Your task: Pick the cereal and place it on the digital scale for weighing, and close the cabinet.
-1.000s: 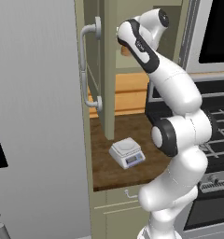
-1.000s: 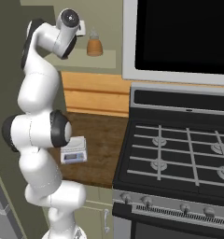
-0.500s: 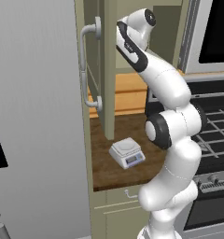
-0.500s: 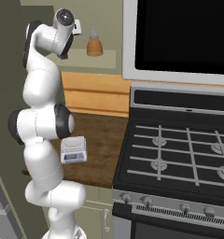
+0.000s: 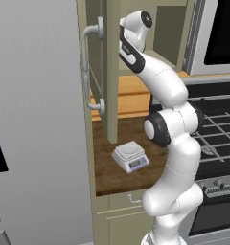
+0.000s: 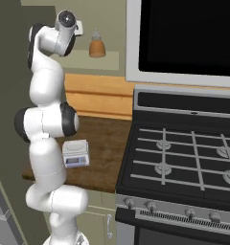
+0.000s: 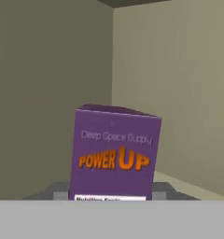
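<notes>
The tall olive-beige wall cabinet (image 5: pixel 109 72) stands open, its panelled door with the curved grey-white bar handle swung toward me on the left. To the right sits the black gas stove (image 6: pixel 184 158). The white arm reaches up into the cabinet. Inside, the upright purple cereal box (image 7: pixel 115 154) stands close before the gripper; I cannot tell how the jaws stand. An orange-brown bottle (image 6: pixel 97 45) rests on the shelf to the right. Below, the small white digital scale (image 5: pixel 130 157) sits bare on the brown wooden counter (image 5: pixel 107 172).
</notes>
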